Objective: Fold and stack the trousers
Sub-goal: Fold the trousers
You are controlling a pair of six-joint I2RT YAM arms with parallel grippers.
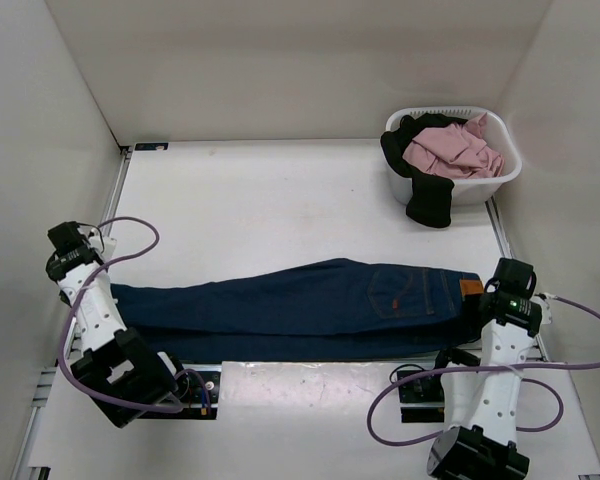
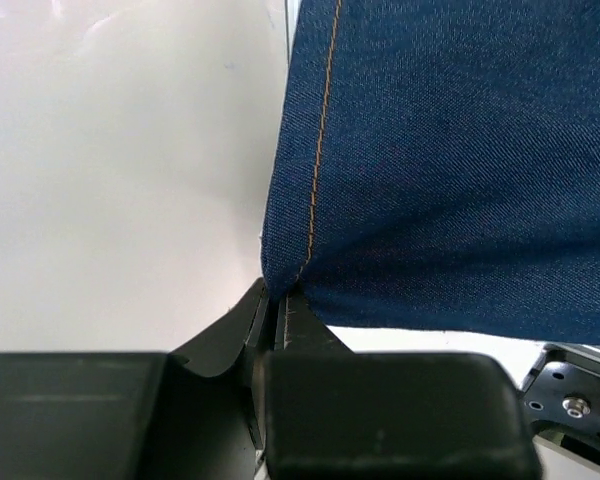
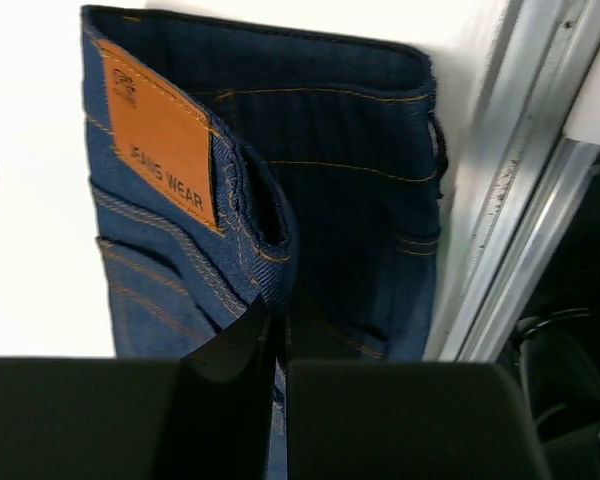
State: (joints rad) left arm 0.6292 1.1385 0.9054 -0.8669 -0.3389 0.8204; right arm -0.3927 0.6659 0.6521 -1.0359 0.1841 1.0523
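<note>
Trousers (image 1: 310, 300) halved lengthwise, lower centre; cross-folds pending.
Left gripper (image 2: 278, 300) pinches hem, right gripper (image 3: 278, 325) pinches waistband.

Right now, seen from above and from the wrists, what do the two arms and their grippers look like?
The left arm and the right arm have white links with black joint housings. A thin purple cable loops beside each. The left gripper and right gripper are matte black and blocky, without markings.
</note>
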